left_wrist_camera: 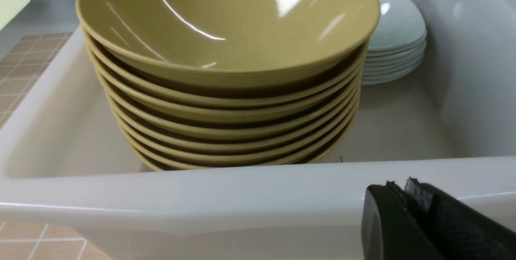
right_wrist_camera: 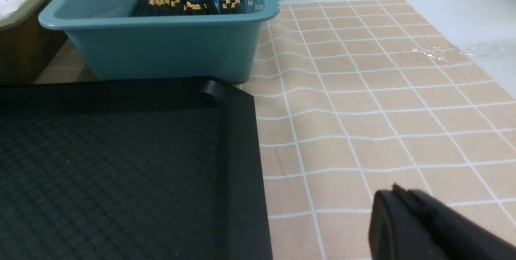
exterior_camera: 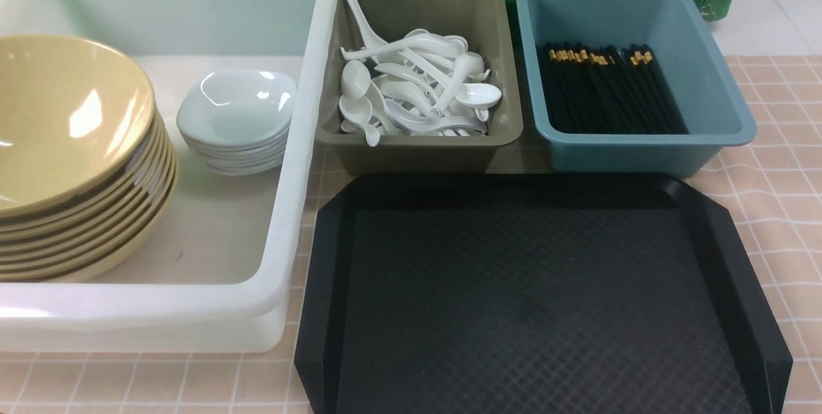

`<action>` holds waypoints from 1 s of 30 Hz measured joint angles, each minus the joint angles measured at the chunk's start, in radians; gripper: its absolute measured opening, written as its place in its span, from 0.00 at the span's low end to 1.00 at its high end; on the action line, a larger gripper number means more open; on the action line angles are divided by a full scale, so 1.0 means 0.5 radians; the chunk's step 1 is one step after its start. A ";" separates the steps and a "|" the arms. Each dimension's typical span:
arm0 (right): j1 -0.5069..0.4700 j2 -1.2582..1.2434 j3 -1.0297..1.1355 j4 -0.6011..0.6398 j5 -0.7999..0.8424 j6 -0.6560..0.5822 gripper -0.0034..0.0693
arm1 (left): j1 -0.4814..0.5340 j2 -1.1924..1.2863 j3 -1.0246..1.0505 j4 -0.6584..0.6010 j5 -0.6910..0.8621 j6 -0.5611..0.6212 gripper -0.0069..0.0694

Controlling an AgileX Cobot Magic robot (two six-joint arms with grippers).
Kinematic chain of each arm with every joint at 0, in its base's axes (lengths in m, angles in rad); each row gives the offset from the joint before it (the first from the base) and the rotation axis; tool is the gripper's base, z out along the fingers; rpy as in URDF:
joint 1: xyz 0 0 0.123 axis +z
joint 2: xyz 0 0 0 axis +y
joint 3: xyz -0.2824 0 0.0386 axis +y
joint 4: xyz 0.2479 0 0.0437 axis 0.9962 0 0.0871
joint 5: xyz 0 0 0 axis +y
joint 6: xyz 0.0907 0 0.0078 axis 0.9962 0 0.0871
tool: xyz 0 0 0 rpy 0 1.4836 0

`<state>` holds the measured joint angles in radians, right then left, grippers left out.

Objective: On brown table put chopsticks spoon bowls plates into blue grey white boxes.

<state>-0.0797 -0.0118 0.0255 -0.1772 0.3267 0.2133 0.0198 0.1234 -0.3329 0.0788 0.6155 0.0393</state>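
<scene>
glossy round bowls (exterior_camera: 70,144), textured black tray (exterior_camera: 533,298).

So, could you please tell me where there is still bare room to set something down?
The textured black tray is bare throughout. The translucent white tub has open floor in front of the stacked white square dishes, right of the mustard bowls. Checked cloth lies free right of the tray. The olive-grey bin of spoons is crowded.
</scene>
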 joint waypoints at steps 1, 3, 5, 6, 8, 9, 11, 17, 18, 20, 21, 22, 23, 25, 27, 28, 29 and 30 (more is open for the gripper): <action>0.000 0.000 0.000 0.000 0.000 0.000 0.11 | 0.000 0.000 0.000 0.000 0.000 0.000 0.10; 0.000 0.000 0.000 0.000 0.000 0.000 0.11 | 0.000 0.000 0.000 0.000 0.000 0.000 0.10; 0.000 0.000 0.000 0.000 0.000 0.000 0.11 | 0.000 0.000 0.000 0.000 0.000 0.000 0.10; 0.000 0.000 0.000 0.000 0.000 0.000 0.11 | 0.000 0.000 0.000 -0.004 0.000 -0.002 0.10; 0.000 0.000 0.000 0.000 0.000 0.000 0.11 | 0.000 0.000 0.000 -0.042 -0.014 -0.002 0.10; 0.000 0.000 0.000 0.000 0.000 0.000 0.11 | 0.000 0.000 0.002 -0.059 -0.036 -0.002 0.10; 0.000 0.000 0.000 0.000 0.000 0.000 0.11 | 0.000 -0.009 0.036 -0.079 -0.154 -0.002 0.10; 0.000 0.000 0.000 0.000 0.000 0.000 0.11 | 0.028 -0.142 0.456 -0.210 -0.855 0.046 0.10; 0.000 0.000 0.000 0.002 0.000 0.000 0.11 | 0.028 -0.182 0.552 -0.225 -0.968 0.046 0.10; 0.000 0.000 0.000 0.002 0.000 0.000 0.11 | 0.026 -0.249 0.671 -0.233 -1.071 0.024 0.10; 0.000 0.000 0.000 0.002 0.000 0.000 0.11 | 0.026 -0.257 0.695 -0.233 -1.077 0.020 0.09; 0.000 0.000 0.000 0.002 0.000 0.000 0.11 | 0.026 -0.260 0.699 -0.233 -1.076 0.019 0.09; 0.000 0.000 0.000 0.002 0.000 0.000 0.11 | 0.026 -0.267 0.715 -0.232 -1.073 0.008 0.10; 0.000 0.000 0.000 0.002 0.002 0.000 0.11 | 0.022 -0.269 0.716 -0.211 -0.999 -0.001 0.10; 0.000 0.000 0.000 0.002 0.002 0.000 0.11 | 0.009 -0.269 0.716 -0.200 -0.922 -0.003 0.10; 0.000 0.000 0.000 0.002 0.002 0.000 0.11 | -0.003 -0.269 0.717 -0.191 -0.868 -0.003 0.10; 0.000 0.000 0.000 0.002 0.002 0.000 0.11 | -0.015 -0.269 0.717 -0.186 -0.815 0.002 0.10; 0.000 0.000 0.000 0.002 0.002 0.000 0.11 | -0.033 -0.269 0.717 -0.183 -0.747 0.011 0.10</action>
<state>-0.0797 -0.0118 0.0255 -0.1764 0.3278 0.2133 0.0032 -0.0109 0.0259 -0.0127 0.2419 0.0450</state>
